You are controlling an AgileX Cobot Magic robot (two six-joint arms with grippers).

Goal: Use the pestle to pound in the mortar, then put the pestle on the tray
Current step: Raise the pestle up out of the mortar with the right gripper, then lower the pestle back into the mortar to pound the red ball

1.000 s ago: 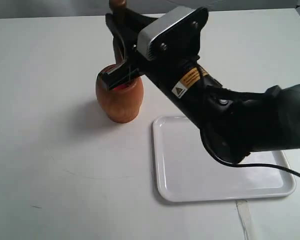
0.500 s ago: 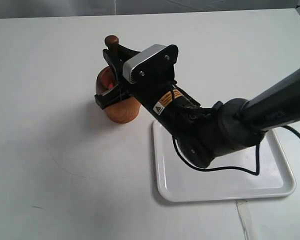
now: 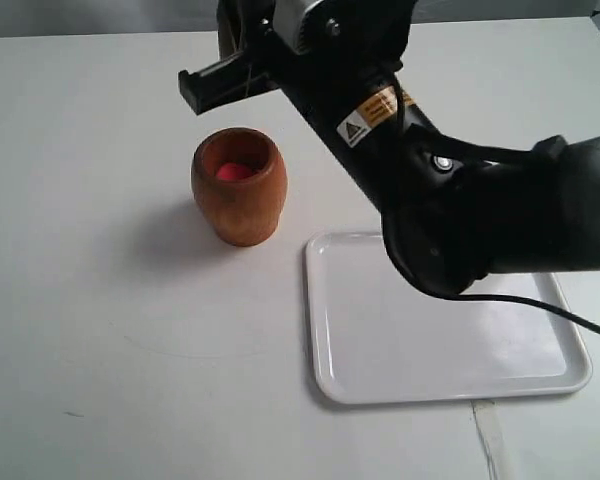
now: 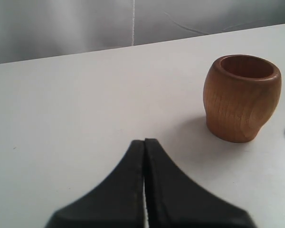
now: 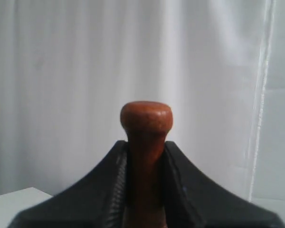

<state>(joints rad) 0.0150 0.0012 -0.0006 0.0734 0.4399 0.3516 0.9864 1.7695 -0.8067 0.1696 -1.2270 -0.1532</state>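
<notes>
The reddish-brown wooden mortar point(image 3: 238, 187) stands upright on the white table, its pink-red inside showing. From the left wrist view the mortar point(image 4: 241, 102) stands off to one side, ahead of my left gripper point(image 4: 144, 141), which is shut on nothing. My right gripper point(image 3: 230, 55) hangs above and behind the mortar, clear of its mouth. It is shut on the pestle point(image 5: 146, 118), whose small knob sticks out beyond the fingers. Only a sliver of the pestle point(image 3: 224, 30) shows at the exterior view's top edge. The glossy white tray point(image 3: 380, 345) lies to the mortar's right, partly under my right arm.
A black cable point(image 3: 570, 312) trails from the right arm across the tray's right side. A white strip point(image 3: 490, 440) lies on the table in front of the tray. A pale curtain point(image 5: 61, 71) hangs behind the table.
My right gripper pushed the pestle down into the mortar, then lifted it out. It now hangs higher, and the mortar's mouth is uncovered.
</notes>
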